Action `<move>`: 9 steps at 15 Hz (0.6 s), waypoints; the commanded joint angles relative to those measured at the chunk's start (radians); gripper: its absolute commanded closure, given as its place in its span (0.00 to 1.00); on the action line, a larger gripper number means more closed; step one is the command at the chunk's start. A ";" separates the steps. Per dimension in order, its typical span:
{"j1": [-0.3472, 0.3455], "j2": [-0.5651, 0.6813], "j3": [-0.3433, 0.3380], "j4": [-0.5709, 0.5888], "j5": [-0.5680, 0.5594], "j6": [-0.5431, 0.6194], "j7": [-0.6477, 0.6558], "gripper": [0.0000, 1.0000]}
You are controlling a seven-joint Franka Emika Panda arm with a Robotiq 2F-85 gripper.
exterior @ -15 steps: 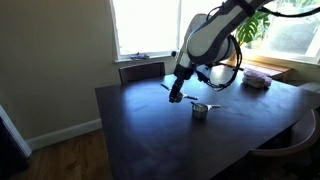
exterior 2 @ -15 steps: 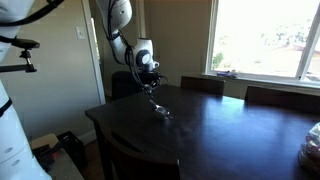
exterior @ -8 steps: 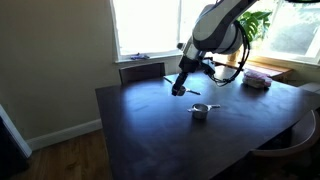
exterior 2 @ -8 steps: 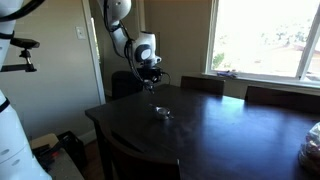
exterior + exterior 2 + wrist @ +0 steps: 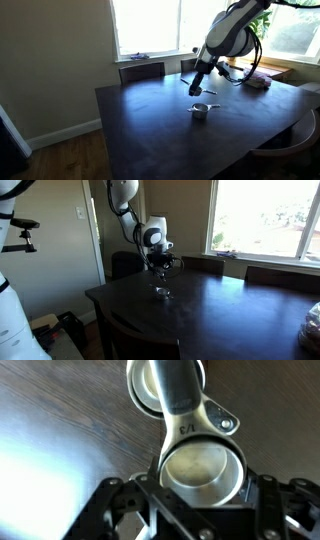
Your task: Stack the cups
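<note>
My gripper [image 5: 197, 89] is shut on a small shiny silver measuring cup [image 5: 203, 466], held between the jaws well above the dark table [image 5: 150, 130]. Its straight handle [image 5: 182, 410] sticks out ahead of the jaws. Another silver cup [image 5: 201, 111] stands on the table right below and slightly in front of the gripper. In the wrist view this cup [image 5: 143, 388] shows partly under the held cup's handle. In the other exterior view the gripper [image 5: 160, 273] hangs well above the cup on the table [image 5: 163, 293].
A pinkish bulky bag [image 5: 258, 81] lies at the table's far corner by the window. Chairs [image 5: 141, 70] stand along the far edge, and another chair back [image 5: 285, 150] at the near corner. A plant [image 5: 262, 25] stands behind the arm.
My gripper has moved across the table with the cup in it, from beside the standing cup to well above it.
</note>
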 commanded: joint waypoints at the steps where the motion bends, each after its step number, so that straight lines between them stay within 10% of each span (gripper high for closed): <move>1: 0.024 -0.037 -0.074 -0.069 -0.044 0.058 0.034 0.58; 9: 0.083 0.069 -0.160 -0.014 -0.157 0.035 0.135 0.58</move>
